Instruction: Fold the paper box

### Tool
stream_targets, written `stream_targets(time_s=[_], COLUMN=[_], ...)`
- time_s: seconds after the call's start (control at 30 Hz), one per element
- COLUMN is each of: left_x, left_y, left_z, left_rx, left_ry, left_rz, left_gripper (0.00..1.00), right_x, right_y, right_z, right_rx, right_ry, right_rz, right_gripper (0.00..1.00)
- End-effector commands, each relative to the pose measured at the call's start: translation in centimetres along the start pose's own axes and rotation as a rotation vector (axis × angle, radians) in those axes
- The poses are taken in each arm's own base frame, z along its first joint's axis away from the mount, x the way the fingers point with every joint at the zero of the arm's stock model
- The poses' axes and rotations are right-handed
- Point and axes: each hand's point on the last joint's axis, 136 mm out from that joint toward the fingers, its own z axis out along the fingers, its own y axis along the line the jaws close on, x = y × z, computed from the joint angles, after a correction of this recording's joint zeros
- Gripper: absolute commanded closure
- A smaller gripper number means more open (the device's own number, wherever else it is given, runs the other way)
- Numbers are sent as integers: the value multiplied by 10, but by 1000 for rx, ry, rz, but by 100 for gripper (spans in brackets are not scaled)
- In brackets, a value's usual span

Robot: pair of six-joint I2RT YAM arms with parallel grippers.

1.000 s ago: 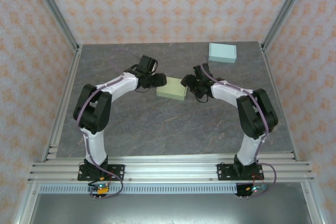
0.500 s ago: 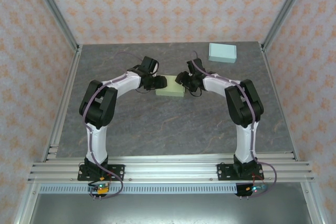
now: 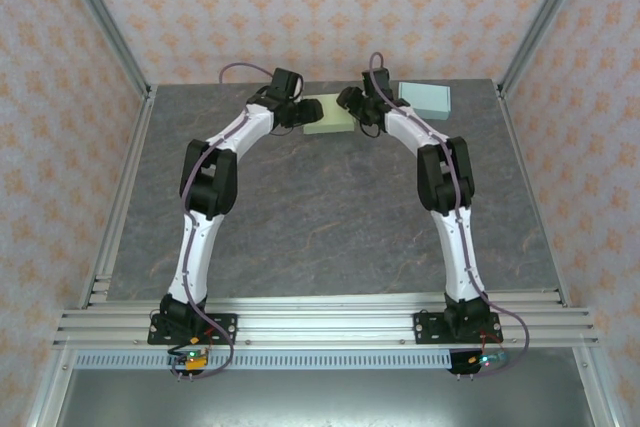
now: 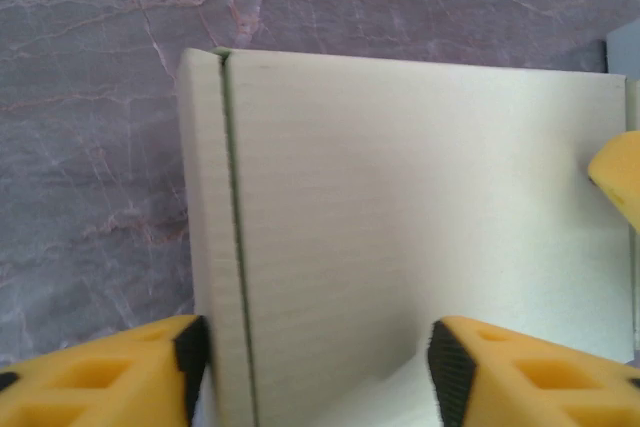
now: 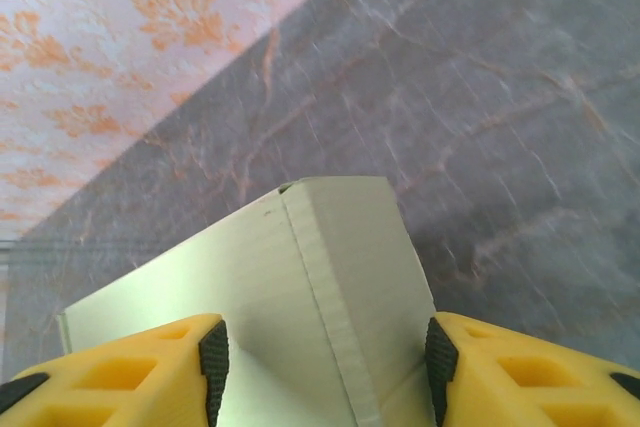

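- The paper box (image 3: 327, 115) lies flat near the far edge of the table (image 3: 320, 237), between the two arms' wrists.
- Progress, as a judgement: it reads as a closed, shallow rectangle with the lid down and the corners square. Most of the folding looks done.
- What may be left: the left wrist view shows a seam (image 4: 228, 247) running along the box's left edge. You cannot tell from here whether that flap is fully tucked. A paler sliver low between the fingers may be a loose flap, but that is uncertain.
- The left gripper (image 3: 303, 112) is at the box's left end, jaws parted. One pad is right against the side wall and the other is over the top face. You cannot tell whether they pinch anything.
- The right gripper (image 3: 357, 107) is at the box's right end, jaws parted around a corner of the box. You cannot tell whether the pads bear on it or merely straddle it.
- A yellow fingertip (image 4: 615, 182) of the right gripper touches or nearly touches the far end of the lid in the left wrist view.
- Edges: the back wall (image 3: 330, 17) is close behind the box, so there is little room to push further away.
- The blue box (image 3: 424, 100) sits just beyond the right gripper, near the far right corner. That gap is tight for sideways moves.
- Both arms are stretched well out, so the reach margin looks slim.
- Open room lies toward you, across the table's middle and near half.
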Motion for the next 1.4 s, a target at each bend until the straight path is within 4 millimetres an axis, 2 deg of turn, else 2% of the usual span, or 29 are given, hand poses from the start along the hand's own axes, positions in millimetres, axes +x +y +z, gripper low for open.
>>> stream_targets(time_s=[0.0, 0.03, 0.07, 0.13, 0.23, 0.3, 0.4, 0.47, 0.57, 0.67, 0.73, 0.8, 0.87, 0.93, 0.97, 1.0, 1.07, 1.13, 1.2, 1.3, 1.37], left_x=[-5, -11, -18, -32, -50, -61, -62, -54, -24, 19, 52, 81, 106, 122, 124, 125, 124, 123, 120, 108, 99], left_y=[-4, -4, -4, -6, -11, -9, 3, 16, 38, 60, 79, 96, 127, 146, 156, 165, 192, 205, 208, 203, 196], left_z=[3, -1, -9, -29, -76, -119, -184, -230, -279, -304, -307, -303, -298, -293, -295, -296, -297, -286, -272, -257, -246], left_rx=[1, 0, -8, -32, -92, -156, -257, -329, -388, -370, -375, -398, -503, -576, -623, -667, -747, -744, -727, -669, -568], left_ry=[-11, -26, -49, -92, -161, -237, -344, -422, -506, -593, -618, -618, -594, -572, -589, -604, -610, -581, -575, -588, -630], left_rz=[-1, -1, 3, 31, 102, 135, 155, 153, 160, 175, 213, 308, 313, 343, 333, 313, 193, 153, 181, 255, 292], left_gripper=[26, 5, 0, 0, 0, 0, 0, 0, 0, 0, 0, 0, 0, 0, 0, 0, 0, 0, 0, 0, 0], right_x=[6, 3, -1, -10, -23, -34, -43, -44, -40, -32, -18, -8, 10, 23, 30, 38, 48, 50, 44, 32, 35], right_y=[12, 14, 19, 29, 46, 57, 57, 45, 11, -23, -45, -82, -115, -151, -167, -176, -192, -204, -199, -214, -222], right_z=[11, 9, 3, -13, -55, -98, -163, -212, -286, -346, -360, -371, -370, -371, -366, -351, -330, -318, -305, -290, -277], right_rx=[-23, -23, -29, -44, -64, -76, -45, 8, 127, 254, 332, 473, 577, 694, 706, 664, 638, 659, 575, 505, 479], right_ry=[22, 13, 2, -27, -95, -179, -301, -409, -584, -748, -789, -833, -799, -803, -794, -746, -696, -694, -688, -649, -621], right_rz=[-42, -41, -38, -42, -76, -119, -193, -241, -286, -369, -501, -500, -528, -461, -425, -438, -467, -507, -566, -477, -467], right_gripper=[36, 31, 27, 22, 16, 12, 8, 6, 2, 1, 1, 1, 1, 1, 1, 1, 1, 1, 1, 1, 1])
